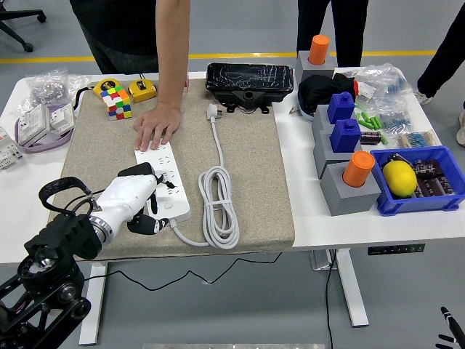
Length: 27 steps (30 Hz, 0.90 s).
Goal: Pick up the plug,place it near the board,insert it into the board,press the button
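Observation:
A white power strip [168, 190] lies on the beige mat, running from the person's hand toward the near edge. My left hand [135, 202], white with dark fingers, hovers over the strip's near left part with its fingers curled. A black plug [138, 173] sticks out at the top of this hand, over the strip's left edge; whether its pins sit in a socket is hidden. The person's hand [156, 129] lies flat on the strip's far end. Only a tip of my right hand [449, 333] shows at the lower right corner, below table level.
The strip's white cable lies coiled [219, 207] to the right, its white plug [213, 111] farther back. Behind it sit a black device [249, 80] and a colour cube [116, 102]. Grey blocks with blue and orange pegs [349, 163] and a blue bin [414, 178] stand right.

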Each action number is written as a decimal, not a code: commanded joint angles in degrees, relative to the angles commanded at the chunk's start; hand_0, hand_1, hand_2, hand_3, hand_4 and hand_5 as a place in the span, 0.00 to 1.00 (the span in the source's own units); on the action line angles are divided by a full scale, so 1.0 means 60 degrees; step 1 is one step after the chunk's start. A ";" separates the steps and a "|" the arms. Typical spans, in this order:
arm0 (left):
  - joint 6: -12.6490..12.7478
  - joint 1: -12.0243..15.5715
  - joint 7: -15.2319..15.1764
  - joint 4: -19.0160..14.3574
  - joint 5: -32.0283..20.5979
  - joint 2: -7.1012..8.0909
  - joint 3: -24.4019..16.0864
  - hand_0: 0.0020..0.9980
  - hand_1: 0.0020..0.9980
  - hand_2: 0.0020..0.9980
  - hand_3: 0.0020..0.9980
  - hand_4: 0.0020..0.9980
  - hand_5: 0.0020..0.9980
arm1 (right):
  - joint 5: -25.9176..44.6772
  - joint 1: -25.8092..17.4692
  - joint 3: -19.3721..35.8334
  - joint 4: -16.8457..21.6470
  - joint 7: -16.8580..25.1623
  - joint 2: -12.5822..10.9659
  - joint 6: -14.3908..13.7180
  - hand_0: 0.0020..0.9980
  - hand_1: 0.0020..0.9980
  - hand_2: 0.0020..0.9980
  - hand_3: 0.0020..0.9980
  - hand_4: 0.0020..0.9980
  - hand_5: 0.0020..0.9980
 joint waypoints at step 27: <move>-0.0604 -0.0059 0.0003 0.0114 0.0051 -0.0014 -0.0031 0.15 0.02 0.14 0.75 0.69 0.00 | 0.0021 0.0013 0.0029 0.0000 0.0018 0.0001 -0.0002 0.81 0.75 0.73 0.77 1.00 1.00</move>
